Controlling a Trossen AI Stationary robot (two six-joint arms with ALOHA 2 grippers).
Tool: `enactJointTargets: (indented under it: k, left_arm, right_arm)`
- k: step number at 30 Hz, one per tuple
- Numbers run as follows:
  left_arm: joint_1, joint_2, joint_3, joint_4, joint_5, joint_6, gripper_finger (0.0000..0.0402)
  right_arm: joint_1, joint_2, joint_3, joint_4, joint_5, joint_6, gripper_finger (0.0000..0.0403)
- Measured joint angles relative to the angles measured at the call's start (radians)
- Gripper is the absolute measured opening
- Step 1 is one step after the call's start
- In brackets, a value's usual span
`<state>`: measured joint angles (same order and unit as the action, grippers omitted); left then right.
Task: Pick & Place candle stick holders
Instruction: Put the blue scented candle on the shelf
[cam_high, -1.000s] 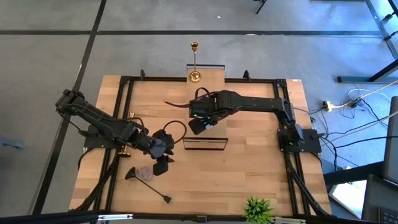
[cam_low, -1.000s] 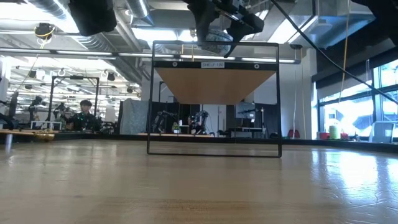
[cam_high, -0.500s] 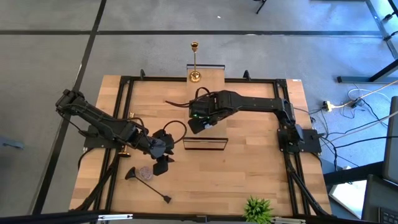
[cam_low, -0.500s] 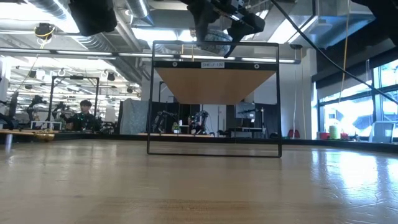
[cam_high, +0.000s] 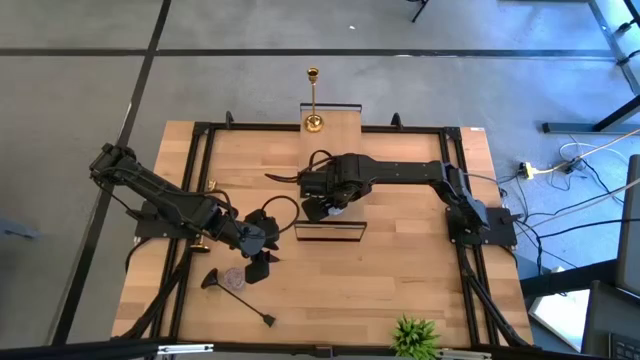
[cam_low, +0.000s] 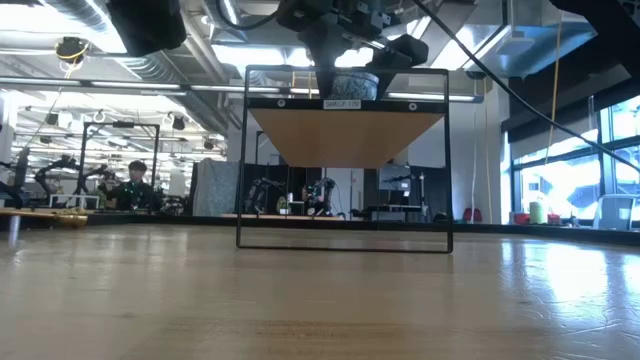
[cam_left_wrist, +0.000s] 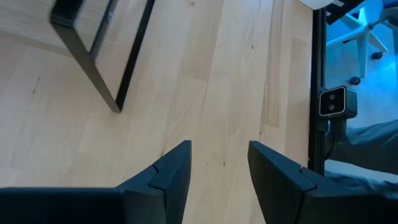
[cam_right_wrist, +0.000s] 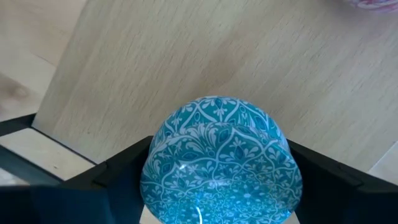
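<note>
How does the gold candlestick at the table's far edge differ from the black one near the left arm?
The gold candlestick is shiny gold; the black candlestick is dark. The gold one stands upright at the far edge; the black one lies on its side near the left end effector. Both have thin stems and flared round bases, and neither is gripped: the right end effector holds a blue patterned dome.

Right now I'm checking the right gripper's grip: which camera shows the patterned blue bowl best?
The right wrist view: the blue bowl fills it, upside down between the right gripper's fingers. The low view shows its edge above the shelf; the high view hides most of it; the left wrist view misses it.
</note>
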<state>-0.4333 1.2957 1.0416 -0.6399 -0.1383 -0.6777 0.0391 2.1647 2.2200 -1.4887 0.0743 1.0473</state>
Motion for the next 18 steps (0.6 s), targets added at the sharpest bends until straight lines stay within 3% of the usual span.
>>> enactJointTargets:
  k: [12, 18]
  left_arm:
    - [-0.019, 0.0, 0.0, 0.0, -0.024, -0.019, 0.0155]
    - [-0.019, 0.0, 0.0, 0.0, -0.025, -0.029, 0.0155]
  right_arm:
    - [0.0, 0.0, 0.0, 0.039, 0.001, -0.044, 0.0359]
    - [0.0, -0.003, 0.0, 0.02, 0.062, -0.015, 0.037]
